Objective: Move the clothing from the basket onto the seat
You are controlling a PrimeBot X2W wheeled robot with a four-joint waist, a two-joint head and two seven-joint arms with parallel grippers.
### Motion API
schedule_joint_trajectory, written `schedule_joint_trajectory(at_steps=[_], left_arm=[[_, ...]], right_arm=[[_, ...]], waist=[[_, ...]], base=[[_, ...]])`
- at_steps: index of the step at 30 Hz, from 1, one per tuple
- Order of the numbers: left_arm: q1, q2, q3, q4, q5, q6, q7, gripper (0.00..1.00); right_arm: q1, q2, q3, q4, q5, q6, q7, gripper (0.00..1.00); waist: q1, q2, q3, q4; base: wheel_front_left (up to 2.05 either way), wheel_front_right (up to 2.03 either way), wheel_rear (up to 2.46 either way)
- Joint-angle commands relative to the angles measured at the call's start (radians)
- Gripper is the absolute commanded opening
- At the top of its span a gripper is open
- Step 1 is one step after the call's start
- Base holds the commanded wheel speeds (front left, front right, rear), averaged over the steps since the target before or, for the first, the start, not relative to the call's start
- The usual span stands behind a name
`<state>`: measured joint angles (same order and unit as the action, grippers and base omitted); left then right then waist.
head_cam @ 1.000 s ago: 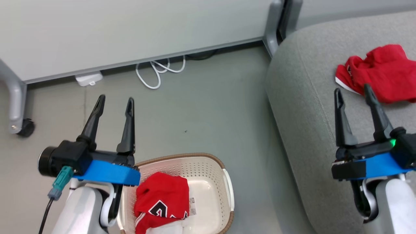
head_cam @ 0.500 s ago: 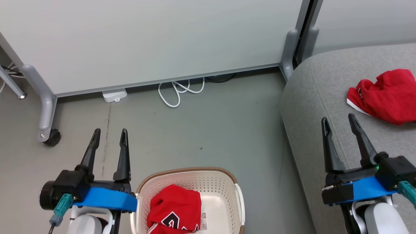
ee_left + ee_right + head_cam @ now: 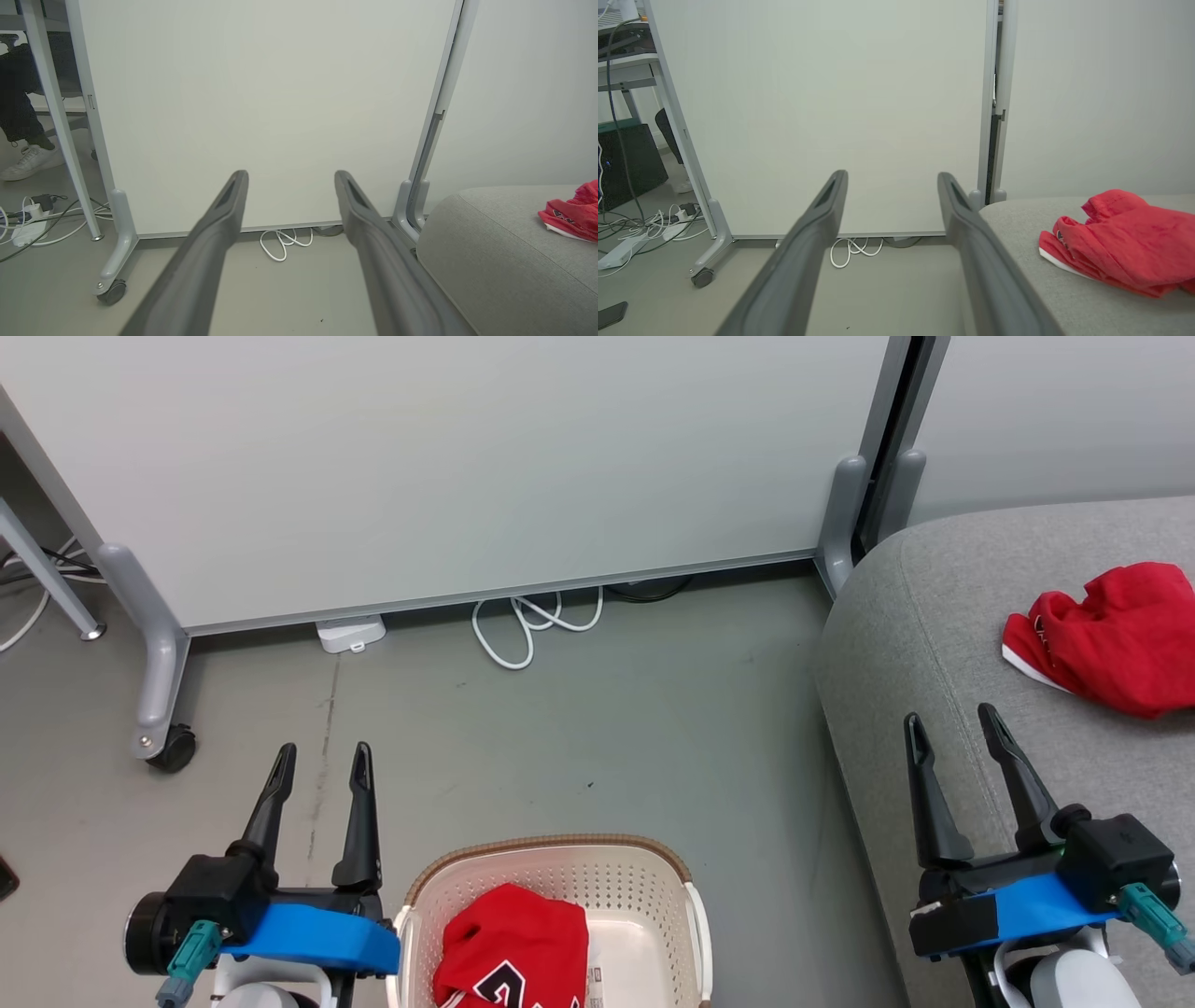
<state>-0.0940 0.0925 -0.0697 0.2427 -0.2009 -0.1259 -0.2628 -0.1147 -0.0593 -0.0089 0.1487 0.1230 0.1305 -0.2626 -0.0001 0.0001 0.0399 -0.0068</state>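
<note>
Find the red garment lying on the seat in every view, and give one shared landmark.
Head view: red garment at far right, on the grey seat.
Left wrist view: right edge, mid-height.
Right wrist view: lower right.
Shared landmark: coiled white cable below the panel.

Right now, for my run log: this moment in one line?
left gripper open, empty | right gripper open, empty | basket holds red garment | seat bears second red garment

Large black-and-white characters on the red garment [image 3: 515, 933] in the basket [image 3: 551, 846], cut off by the bottom edge and not readable, small white tag [image 3: 598, 980] beside it, print too fine to read, tiny dark mark on the other red garment [image 3: 1116, 639] on the seat [image 3: 934, 616], illegible
</note>
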Motion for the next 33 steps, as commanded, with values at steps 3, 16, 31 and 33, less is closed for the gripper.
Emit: schedule_joint_trajectory(at_steps=[3,16,31,33], left_arm=[[0.008,-0.002,0.009,0.004,0.009,-0.004,-0.003,1.00],[0.000,0.010,-0.005,0.004,0.001,-0.005,-0.003,1.00],[-0.187,0.111,-0.205,0.149,-0.021,-0.005,-0.003,1.00],[-0.226,0.127,-0.256,0.190,-0.024,-0.005,-0.003,1.00]], right_arm=[[0.022,0.006,0.003,0.004,0.006,0.001,-0.003,1.00],[0.014,0.009,0.007,0.004,0.011,0.001,-0.003,1.00],[-0.065,0.009,0.019,-0.018,0.000,0.001,-0.003,1.00],[-0.086,0.008,0.023,-0.025,0.000,0.001,-0.003,1.00]], waist=[[0.0001,-0.0001,-0.003,0.000],[0.0001,-0.0001,0.008,0.000],[0.0001,-0.0001,0.109,-0.029],[0.0001,-0.0001,0.139,-0.039]], base=[[0.00,0.00,0.00],[0.00,0.00,0.00],[0.00,0.00,0.00],[0.00,0.00,0.00]])
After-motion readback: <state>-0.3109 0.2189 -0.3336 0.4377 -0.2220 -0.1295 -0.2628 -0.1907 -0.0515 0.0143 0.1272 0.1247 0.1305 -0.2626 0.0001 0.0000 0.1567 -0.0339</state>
